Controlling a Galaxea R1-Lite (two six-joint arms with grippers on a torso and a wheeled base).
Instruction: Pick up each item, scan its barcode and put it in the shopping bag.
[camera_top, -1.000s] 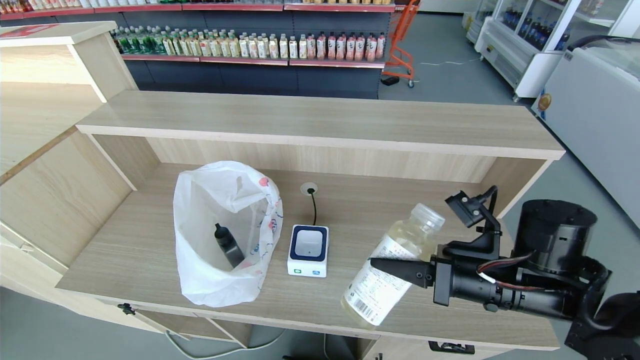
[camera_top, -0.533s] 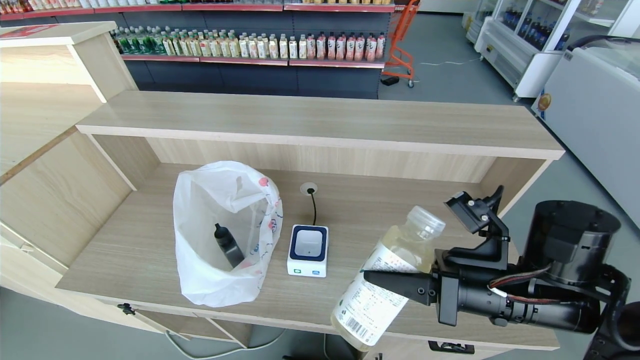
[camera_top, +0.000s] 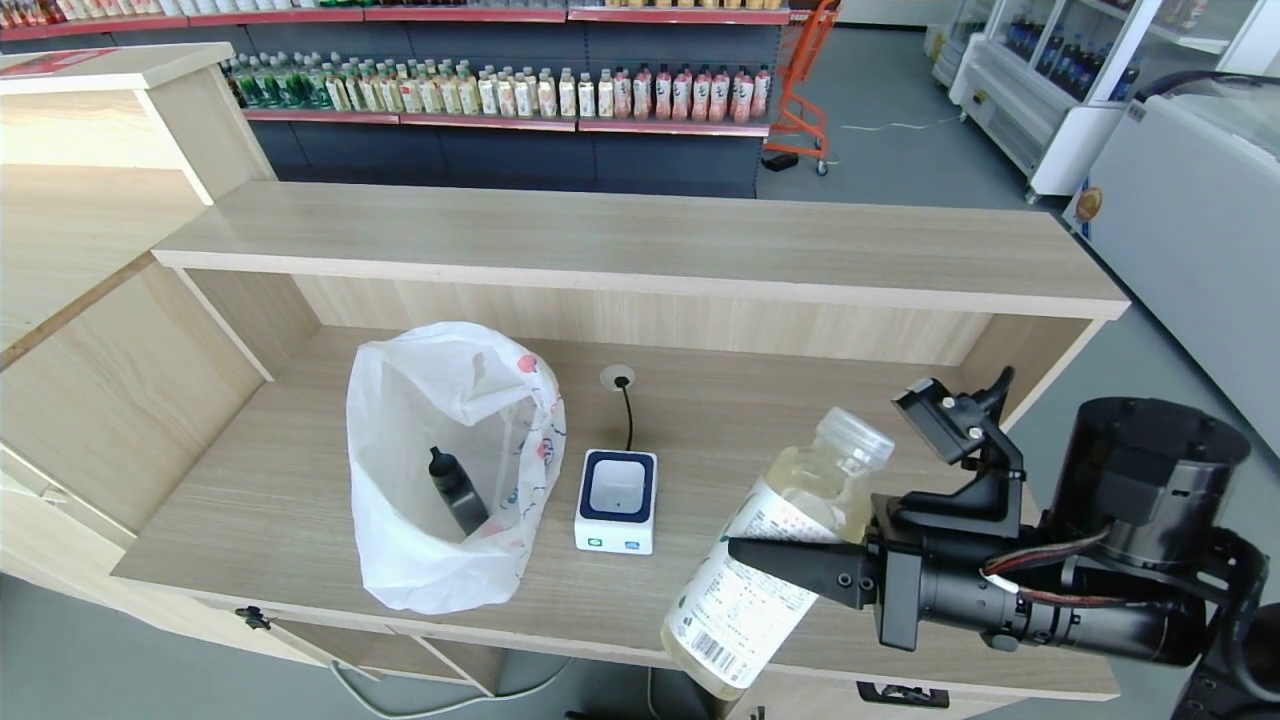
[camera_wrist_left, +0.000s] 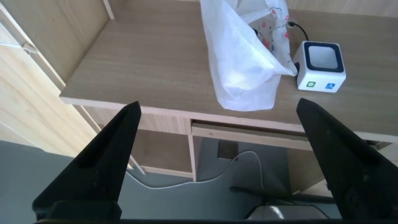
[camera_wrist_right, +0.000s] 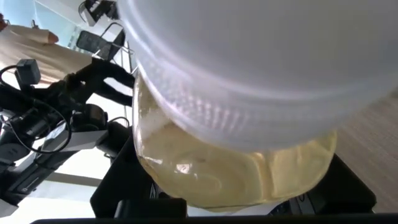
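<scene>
Closest in, the right tool (camera_top: 760, 555) is clamped across the middle of the bottle (camera_top: 745, 610), holding it off the worktop (camera_top: 760, 420) right over the near edge. The bottle is tilted: its long axis runs diagonally, with the clear cap up and away toward the right and the base down toward the near edge. The barcode sits low on the label near the base, facing the head camera. There's pale yellowish liquid inside.

The left tool (camera_wrist_left: 219, 112) hangs out in front of the near edge, fingers spread wide with nothing between them.

Further in on the worktop sits the scanner (camera_top: 617, 500), window facing up, to the bottle's left. The shopping bag (camera_top: 400, 560) stands just beside it on the far-left side, mouth open, with a dark bottle (camera_top: 457, 492) leaning inside. The scanner's cable (camera_top: 628, 415) runs back to a hole in the worktop. Way behind are shelves of drinks (camera_top: 500, 93).
</scene>
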